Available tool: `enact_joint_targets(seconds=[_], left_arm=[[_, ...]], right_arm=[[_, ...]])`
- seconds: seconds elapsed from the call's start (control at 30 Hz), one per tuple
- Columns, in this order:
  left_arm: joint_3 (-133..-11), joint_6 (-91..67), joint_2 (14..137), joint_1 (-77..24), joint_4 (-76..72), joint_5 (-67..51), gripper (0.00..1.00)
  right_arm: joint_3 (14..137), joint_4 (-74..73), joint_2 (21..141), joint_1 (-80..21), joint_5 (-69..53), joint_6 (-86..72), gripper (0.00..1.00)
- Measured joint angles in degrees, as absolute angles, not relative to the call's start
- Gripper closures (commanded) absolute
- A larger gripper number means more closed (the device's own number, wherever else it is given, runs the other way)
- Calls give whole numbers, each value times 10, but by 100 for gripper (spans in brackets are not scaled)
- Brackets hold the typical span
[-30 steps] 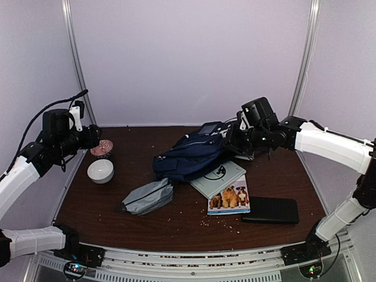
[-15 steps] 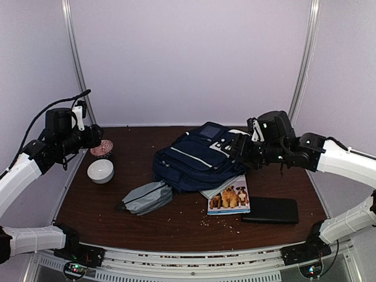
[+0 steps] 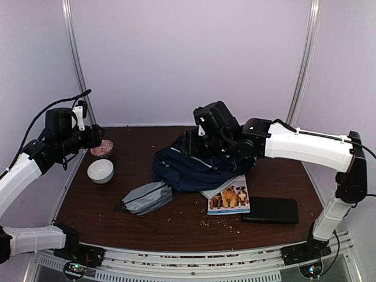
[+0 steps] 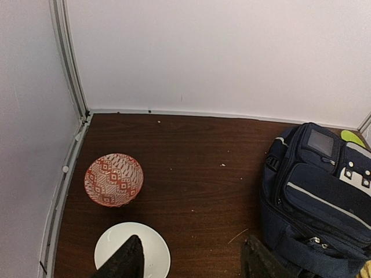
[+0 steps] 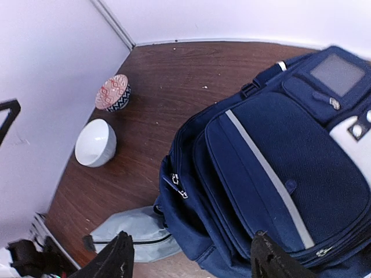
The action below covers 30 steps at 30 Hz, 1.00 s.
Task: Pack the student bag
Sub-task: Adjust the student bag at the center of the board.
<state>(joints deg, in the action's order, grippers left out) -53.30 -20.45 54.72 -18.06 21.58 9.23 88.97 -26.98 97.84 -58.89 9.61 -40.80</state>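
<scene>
The student bag (image 3: 197,165), navy with thin white stripes, lies on its back in the middle of the table. Its light-blue label (image 5: 336,72) faces up, and its zipper pulls (image 5: 174,182) show on the left side. My right gripper (image 3: 189,144) hovers over the bag's left part. In the right wrist view this gripper (image 5: 194,260) is open, its fingers wide apart with nothing between them, above the bag (image 5: 278,162). My left gripper (image 3: 97,136) hangs at the far left. It stands open (image 4: 191,263) over bare wood, with the bag (image 4: 319,202) to its right.
A grey pouch (image 3: 147,197) lies against the bag's front left corner. A book with dogs on its cover (image 3: 229,198) pokes out from under the bag's right side, beside a flat black case (image 3: 270,210). A white bowl (image 3: 100,171) and a red patterned bowl (image 3: 101,149) stand at the left.
My right gripper has opened and let go of the bag, which has dropped flat onto the table. The right arm has swung left over it. The left arm has stayed put.
</scene>
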Motion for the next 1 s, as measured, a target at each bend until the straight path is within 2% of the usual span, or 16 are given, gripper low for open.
enact_joint_targets(seconds=[0.23,0.37,0.53,0.6,0.77,0.9,1.0], left_arm=[[-533,-204,547,-181,216,83,3],[-533,-204,549,-181,216,79,3],[-536,-204,561,-181,216,74,3],[-538,-204,565,-181,217,71,4],[-541,-199,573,-181,224,55,4],[-547,-180,580,-204,243,51,5],[-564,-162,588,-264,262,61,6]], right_arm=[[1027,-378,1082,-604,100,-215,32],[1044,-430,1135,-608,106,-156,35],[1044,-465,1170,-610,115,-124,43],[1049,-472,1174,-610,127,-117,52],[1063,-477,1176,-610,155,-102,99],[1062,-477,1175,-610,166,-103,100],[1035,-465,1153,-610,172,-104,100]])
